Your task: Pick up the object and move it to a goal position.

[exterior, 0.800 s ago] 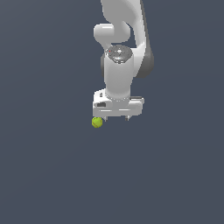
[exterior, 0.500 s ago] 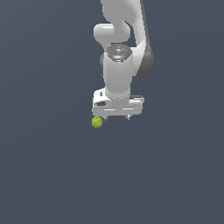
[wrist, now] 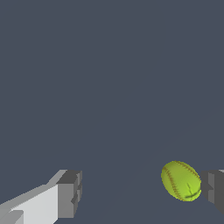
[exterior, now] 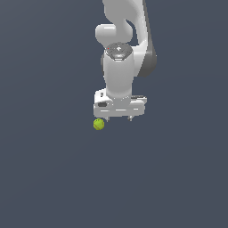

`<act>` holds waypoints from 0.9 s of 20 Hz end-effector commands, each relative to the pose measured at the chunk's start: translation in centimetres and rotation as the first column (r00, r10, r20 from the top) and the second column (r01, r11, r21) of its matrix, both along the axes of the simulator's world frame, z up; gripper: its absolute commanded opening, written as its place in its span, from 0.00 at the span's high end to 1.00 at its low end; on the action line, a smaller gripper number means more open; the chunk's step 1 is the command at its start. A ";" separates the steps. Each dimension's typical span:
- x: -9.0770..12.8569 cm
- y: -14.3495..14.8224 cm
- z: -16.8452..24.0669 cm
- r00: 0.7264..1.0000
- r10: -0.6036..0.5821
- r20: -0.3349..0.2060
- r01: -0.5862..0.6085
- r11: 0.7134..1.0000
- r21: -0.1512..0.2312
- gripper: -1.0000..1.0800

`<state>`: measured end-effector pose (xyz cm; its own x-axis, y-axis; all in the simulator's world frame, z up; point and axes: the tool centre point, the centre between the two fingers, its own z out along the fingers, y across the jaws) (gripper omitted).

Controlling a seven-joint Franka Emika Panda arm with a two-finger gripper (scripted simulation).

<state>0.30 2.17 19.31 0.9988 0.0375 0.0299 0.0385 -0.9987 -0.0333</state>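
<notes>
The object, a small yellow-green ball [exterior: 99, 124], lies on the dark grey floor. My white gripper [exterior: 119, 118] hangs pointing down, just above the ball and to its right in the exterior view. The gripper is open and empty. In the wrist view the ball [wrist: 181, 180] shows inside the gap of the gripper [wrist: 142, 192], close beside one grey fingertip [wrist: 214, 190] and far from the other [wrist: 70, 192]. I cannot tell whether the ball touches that fingertip.
The white arm [exterior: 124, 40] rises behind and above the gripper. Plain dark grey floor [exterior: 53, 178] lies all around, with no other object in view.
The hand has turned slightly and now sits slightly higher in the picture, its right end tilted up a little. The ball has not moved. The fingers stay open.
</notes>
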 end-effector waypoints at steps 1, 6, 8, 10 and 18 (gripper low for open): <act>-0.1 -0.2 -0.2 1.000 0.011 0.000 -0.011 1.000 -0.001 0.04; -0.5 -1.1 -0.9 0.998 0.057 -0.001 -0.057 0.998 -0.006 0.04; -0.7 -1.6 -1.3 0.997 0.082 -0.001 -0.082 0.997 -0.009 0.04; -0.9 -2.1 -1.8 0.994 0.111 -0.001 -0.111 0.994 -0.011 0.04; -2.4 -4.8 -4.2 0.964 0.266 -0.007 -0.266 0.964 -0.024 0.04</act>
<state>-1.78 -2.09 15.63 0.9623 0.2709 0.0237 0.2712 -0.9624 -0.0116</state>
